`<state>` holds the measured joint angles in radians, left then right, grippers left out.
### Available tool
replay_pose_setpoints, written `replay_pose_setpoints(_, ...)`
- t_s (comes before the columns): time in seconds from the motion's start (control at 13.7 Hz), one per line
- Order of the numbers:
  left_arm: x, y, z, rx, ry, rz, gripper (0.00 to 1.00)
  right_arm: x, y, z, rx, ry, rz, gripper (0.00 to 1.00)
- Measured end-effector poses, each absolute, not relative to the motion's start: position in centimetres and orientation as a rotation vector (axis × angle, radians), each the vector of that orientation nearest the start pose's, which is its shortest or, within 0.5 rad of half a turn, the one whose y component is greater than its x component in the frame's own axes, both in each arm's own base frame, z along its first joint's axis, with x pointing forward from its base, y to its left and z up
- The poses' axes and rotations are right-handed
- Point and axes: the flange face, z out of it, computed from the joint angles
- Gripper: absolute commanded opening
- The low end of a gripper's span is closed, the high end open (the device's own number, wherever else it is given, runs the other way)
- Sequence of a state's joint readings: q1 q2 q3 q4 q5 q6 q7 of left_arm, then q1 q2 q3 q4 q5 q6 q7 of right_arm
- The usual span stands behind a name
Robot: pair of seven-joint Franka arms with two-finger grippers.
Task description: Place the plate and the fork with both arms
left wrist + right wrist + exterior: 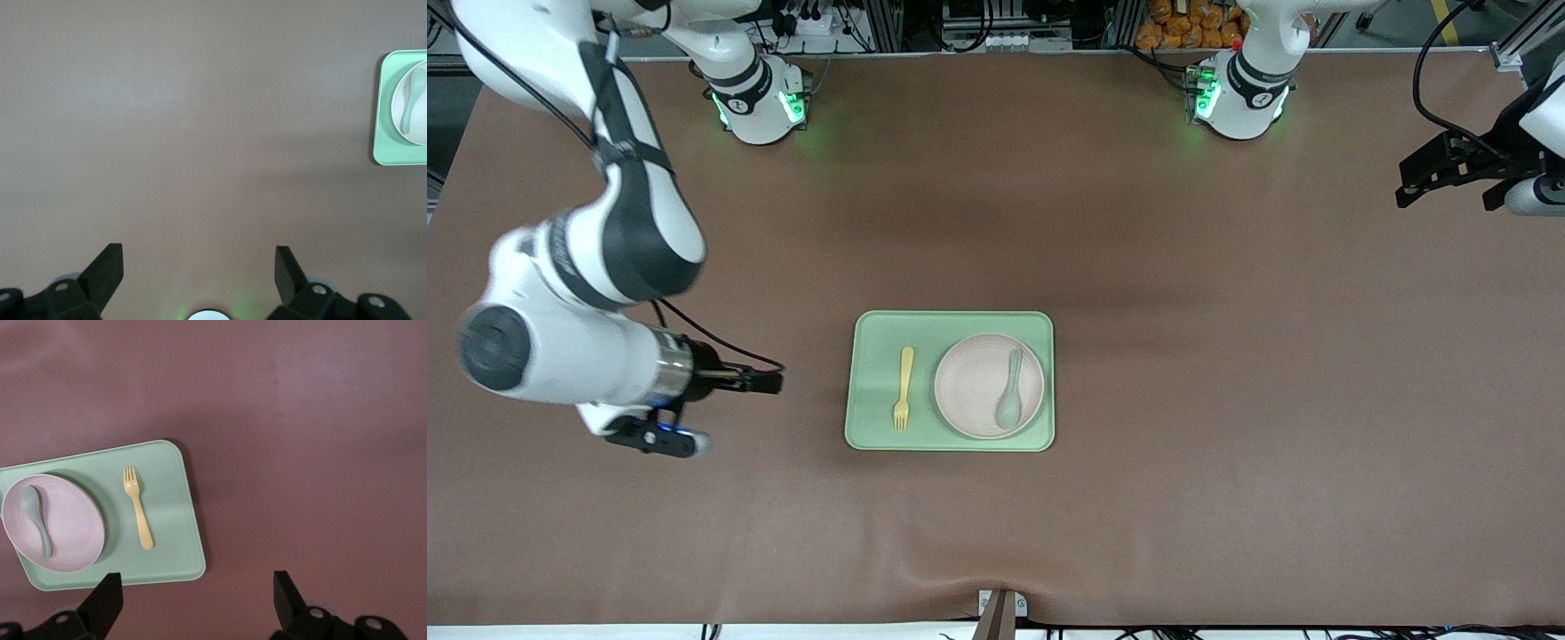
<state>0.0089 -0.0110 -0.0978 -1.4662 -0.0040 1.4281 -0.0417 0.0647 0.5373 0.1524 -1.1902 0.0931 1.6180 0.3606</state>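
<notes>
The pale plate (989,386) lies on a light-green tray (951,318) in the middle of the table, at the tray's end toward the left arm. The yellow fork (903,389) lies flat on the tray beside the plate, tines toward the front camera. My right gripper (772,382) hangs open and holds nothing, over bare table off the tray's end toward the right arm. In the right wrist view the gripper (198,590) is apart from the fork (137,509) and plate (67,527). My left gripper (1445,182) waits open over the table's edge at the left arm's end; its wrist view shows the spread gripper (199,267) with nothing in it.
A muted green spoon (1010,400) rests on the plate. A brown mat (1227,356) covers the table. The two arm bases (760,102) (1240,98) stand along the table's edge farthest from the front camera. A small bracket (1000,609) sits at the edge nearest to it.
</notes>
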Motion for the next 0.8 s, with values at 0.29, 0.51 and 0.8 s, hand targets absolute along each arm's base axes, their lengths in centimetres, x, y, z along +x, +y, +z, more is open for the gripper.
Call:
replay_pose_setpoints(0.29, 53.4, -4.8, 66.7, -3.142, 0.073, 0.042, 1.0, 66.2, 8.9, 53.6, -3.014, 0.222, 0.178, 1.0)
replay_pose_setpoints(0.51, 53.4, -4.5, 66.7, -3.142, 0.066, 0.043, 1.0, 62.9, 8.9, 57.2, -3.028, 0.211, 0.121, 1.0)
replay_pose_setpoints(0.8, 53.4, -4.4, 66.7, -3.142, 0.061, 0.043, 1.0, 57.8, 8.7, 59.9, -3.072, 0.185, 0.064, 1.0)
